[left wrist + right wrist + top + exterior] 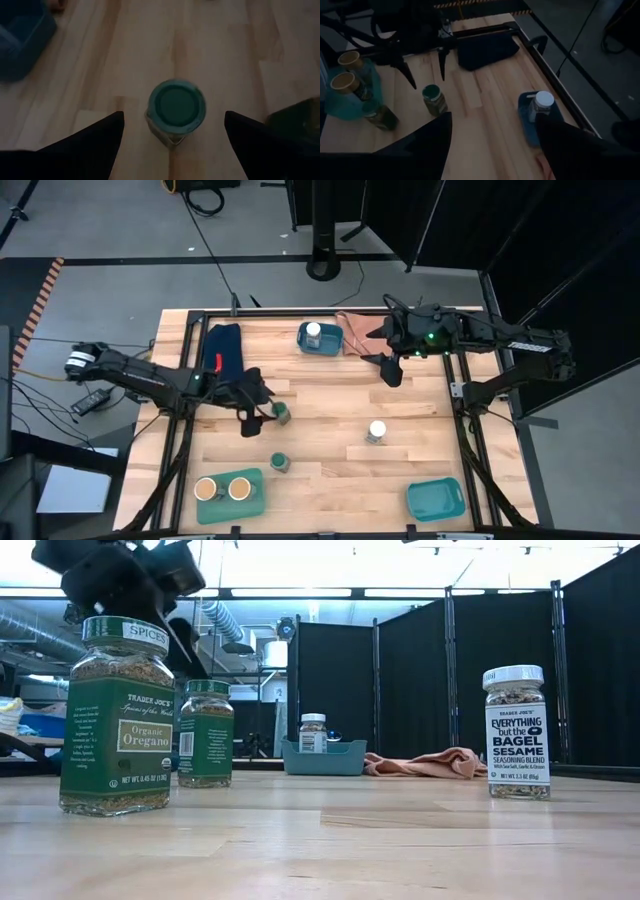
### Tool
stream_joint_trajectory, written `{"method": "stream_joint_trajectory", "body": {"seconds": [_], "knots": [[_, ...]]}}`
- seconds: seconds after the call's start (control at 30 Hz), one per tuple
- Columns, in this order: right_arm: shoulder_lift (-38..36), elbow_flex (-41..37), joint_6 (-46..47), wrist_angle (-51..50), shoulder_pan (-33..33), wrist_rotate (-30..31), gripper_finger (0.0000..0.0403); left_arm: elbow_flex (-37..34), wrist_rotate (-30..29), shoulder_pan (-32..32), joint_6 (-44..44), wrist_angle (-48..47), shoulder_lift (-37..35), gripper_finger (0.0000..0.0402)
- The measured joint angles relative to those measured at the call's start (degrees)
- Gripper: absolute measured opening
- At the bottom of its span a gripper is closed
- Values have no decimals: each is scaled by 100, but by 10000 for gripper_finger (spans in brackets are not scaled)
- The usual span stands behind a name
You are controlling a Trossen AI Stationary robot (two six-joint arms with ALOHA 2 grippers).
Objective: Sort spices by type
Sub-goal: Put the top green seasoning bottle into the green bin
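L gripper [258, 420] hangs over the table w/ fingers spread wide, right above a green-lid jar [283, 413] that sits upright on the wood between the tips, not pinched. 2nd green-lid jar [280, 463] stands nearby, closer to the front. Both tan-lid jars [223, 489] are in the front-left teal tray [258, 498]. One white-lid jar [313, 332] sits in the back teal tray [330, 345], other white-lid jar [376, 431] alone mid-table. R gripper [384, 362] waits by the pink cloth [354, 330] at the back, fingers apart, holding nothing.
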Motion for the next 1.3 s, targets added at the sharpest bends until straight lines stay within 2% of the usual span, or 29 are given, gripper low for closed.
{"method": "stream_joint_trajectory", "body": {"seconds": [0.17,0.4,0.6,0.83,1.07,1.3], "knots": [[0,0,231,-12,0,-2,291,-622,-319,-94,-169,655,-182,351],[0,0,509,-17,0,-2,289,-1572,-388,-183,-342,2346,-186,351],[0,0,641,-16,0,-2,289,-2058,-564,-180,-350,2923,-186,351],[1,0,786,-15,0,51,287,-2749,-630,-180,-362,4405,-186,351],[2,0,905,-14,-2,205,285,-2919,-565,-180,-151,4623,-144,351],[4,0,950,112,-7,217,285,-2918,-557,-178,284,5157,457,351]]}}
